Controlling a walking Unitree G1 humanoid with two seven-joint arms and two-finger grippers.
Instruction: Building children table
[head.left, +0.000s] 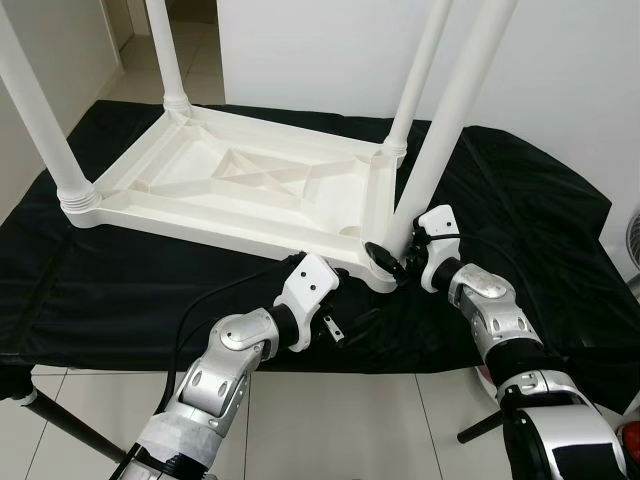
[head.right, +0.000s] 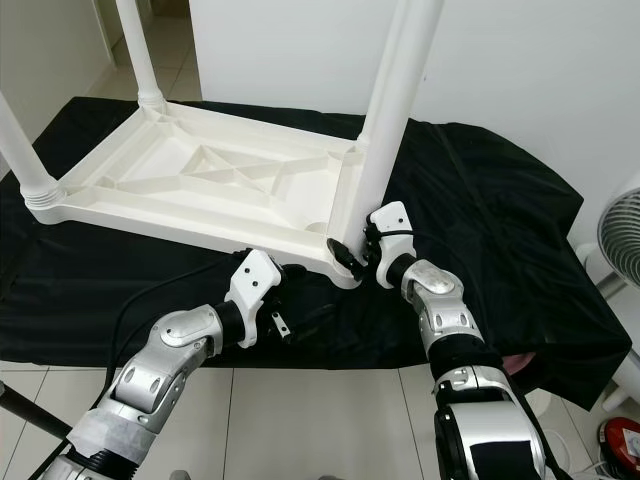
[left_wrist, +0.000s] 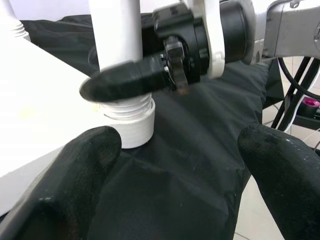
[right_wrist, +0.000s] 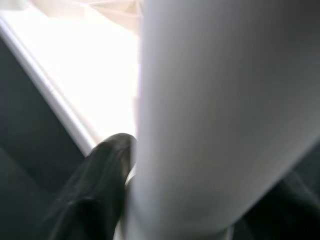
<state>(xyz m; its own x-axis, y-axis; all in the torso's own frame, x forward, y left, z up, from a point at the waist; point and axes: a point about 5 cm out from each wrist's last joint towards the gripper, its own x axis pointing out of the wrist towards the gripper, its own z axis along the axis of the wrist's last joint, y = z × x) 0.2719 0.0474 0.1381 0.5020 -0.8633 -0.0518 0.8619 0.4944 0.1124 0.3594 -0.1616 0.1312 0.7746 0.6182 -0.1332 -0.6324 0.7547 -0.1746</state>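
My right gripper (head.left: 388, 262) clamps its jaws around the fourth leg (head.left: 440, 130) at the tabletop's (head.left: 230, 180) corner socket, steadying it; my left gripper (head.left: 345, 325) waits nearby, jaws wide.

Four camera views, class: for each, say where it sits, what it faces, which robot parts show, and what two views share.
Left eye view: head, looking down at upturned white table on black cloth; both arms.
Right eye view: the same scene, shifted sideways.
Left wrist view: along open left pincer toward near leg; right pincer grips it.
Right wrist view: pressed against that leg; one black finger.
Shared: both wrist views show the same leg.
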